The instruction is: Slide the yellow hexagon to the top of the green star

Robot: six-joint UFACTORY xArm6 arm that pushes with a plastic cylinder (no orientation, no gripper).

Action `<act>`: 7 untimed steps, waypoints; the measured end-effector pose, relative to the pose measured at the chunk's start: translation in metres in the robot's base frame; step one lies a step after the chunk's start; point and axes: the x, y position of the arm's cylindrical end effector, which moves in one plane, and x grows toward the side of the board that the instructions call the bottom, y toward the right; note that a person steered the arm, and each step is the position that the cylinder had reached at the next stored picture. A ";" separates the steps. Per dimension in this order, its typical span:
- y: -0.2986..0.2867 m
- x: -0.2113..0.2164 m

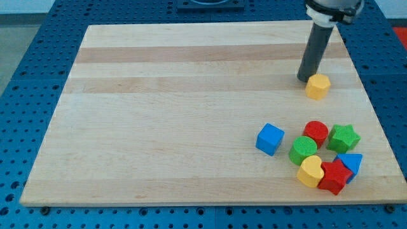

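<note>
Our arm comes in from the view's top right, mostly cut off by the frame edge; only a dark collar and the straight dark rod show. The rod stands near upright, my tip (304, 79) down on the desk (178, 114), just at the upper-left edge of the yellow hexagon (318, 86), touching or nearly so, hard to tell. Our end effector is just this plain rod: nothing that opens, nothing held.

The desk is a pale wood board with lengthwise grain bands, sitting on a blue perforated base (38, 76). Blocks look like matte painted solids.

The yellow hexagon sits in the upper right, well apart from and above the cluster at lower right. The green star (343, 137) is at the cluster's upper right, just beside a red cylinder (315, 133). Below: green cylinder (303, 150), yellow heart (310, 170), red star (334, 176), and a blue block (350, 163) partly hidden behind the red star, shape unclear. A blue cube (270, 138) sits near the cluster's left.
</note>
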 end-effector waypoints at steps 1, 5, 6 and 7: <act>0.000 0.029; 0.025 0.032; 0.026 0.057; 0.027 0.083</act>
